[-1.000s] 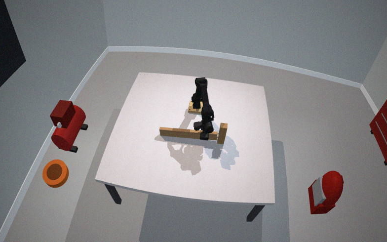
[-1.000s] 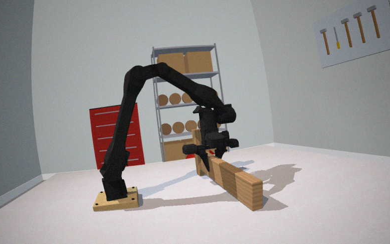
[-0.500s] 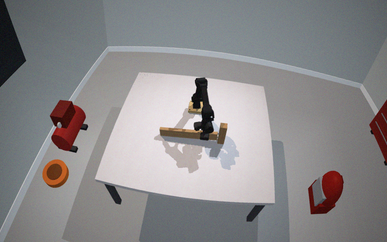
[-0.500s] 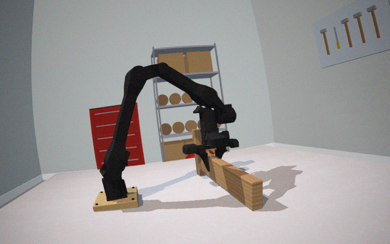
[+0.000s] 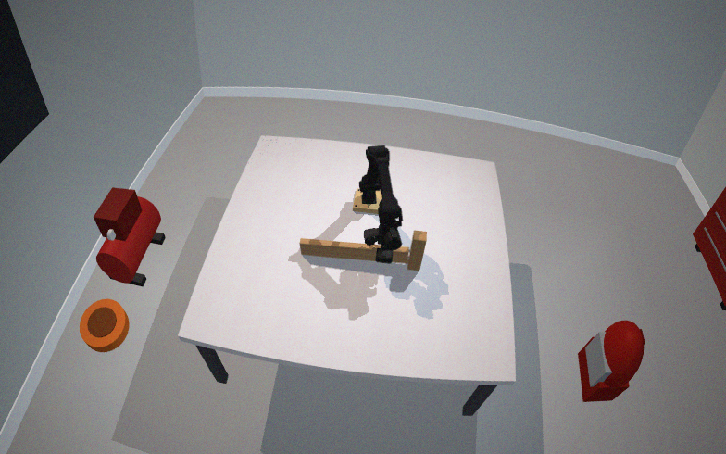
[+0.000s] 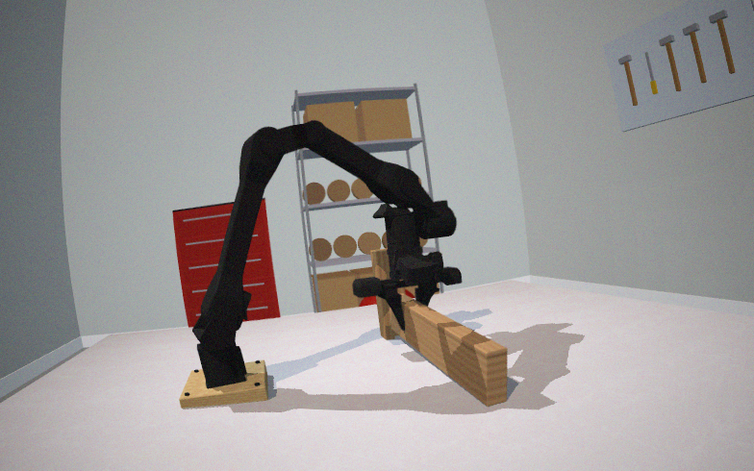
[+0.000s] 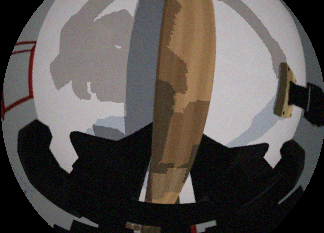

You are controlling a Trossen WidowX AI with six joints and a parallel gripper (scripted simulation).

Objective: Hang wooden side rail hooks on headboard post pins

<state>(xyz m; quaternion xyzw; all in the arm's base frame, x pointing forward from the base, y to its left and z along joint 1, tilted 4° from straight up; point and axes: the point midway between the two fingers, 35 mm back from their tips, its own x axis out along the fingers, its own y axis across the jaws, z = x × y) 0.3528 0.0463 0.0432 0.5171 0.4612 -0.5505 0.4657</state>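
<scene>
The wooden side rail (image 5: 334,249) (image 6: 456,351) (image 7: 187,49) stands on edge, its far end at the table top. My gripper (image 5: 385,256) (image 6: 414,315) (image 7: 170,126) is shut on the rail near its post end, one finger on each side. The headboard post (image 5: 418,250) (image 6: 381,272) stands upright at the rail's other end, very close to it in the top view. The steel hooks, the slot and the pins do not show, so I cannot tell whether the hooks sit on the pins.
The white table (image 5: 275,321) carries the rail, the post and the arm's wooden base (image 5: 357,204) (image 6: 221,397) (image 7: 283,94). The arm arches from that base over to the rail. A shelf unit (image 6: 363,205) and a red drawer cabinet (image 6: 204,234) stand beyond the table.
</scene>
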